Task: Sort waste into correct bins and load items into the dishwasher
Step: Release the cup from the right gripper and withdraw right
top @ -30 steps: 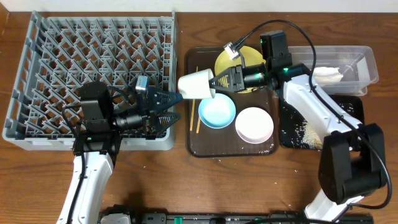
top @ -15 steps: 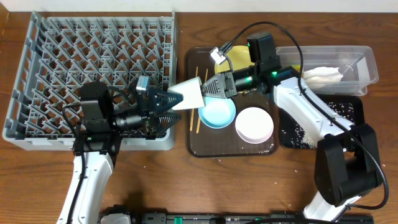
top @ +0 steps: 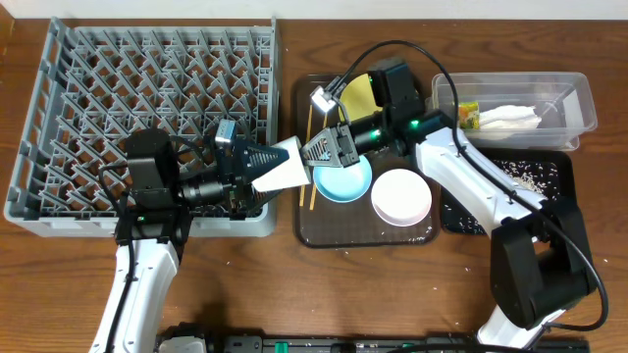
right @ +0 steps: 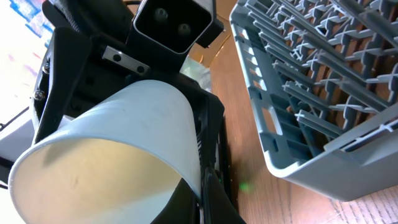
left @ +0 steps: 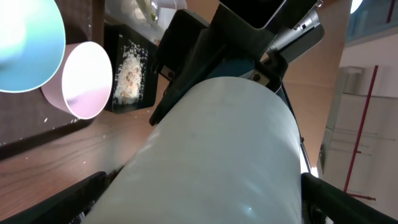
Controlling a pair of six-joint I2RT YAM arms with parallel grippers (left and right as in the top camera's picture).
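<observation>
The small white cup (top: 283,167) hangs in the air between the two arms, over the gap between the grey dish rack (top: 59,118) and the brown tray (top: 314,230). My right gripper (top: 319,155) is shut on the cup's rim, which shows in the right wrist view (right: 202,186) with the cup (right: 112,149) mouth toward the camera. My left gripper (top: 265,169) is open, with a finger on each side of the cup's base. The cup (left: 217,155) fills the left wrist view between those fingers (left: 199,205).
On the brown tray lie a light blue bowl (top: 343,181), a white bowl (top: 400,196), a yellow plate (top: 361,96) and chopsticks (top: 307,186). The clear tub (top: 579,108) holds a napkin (top: 510,118) and a wrapper (top: 467,116). The black tray (top: 559,167) holds rice scraps (top: 510,176).
My right arm has carried the cup leftward from over the tray to between the left gripper's open fingers. The left arm has stayed still.
</observation>
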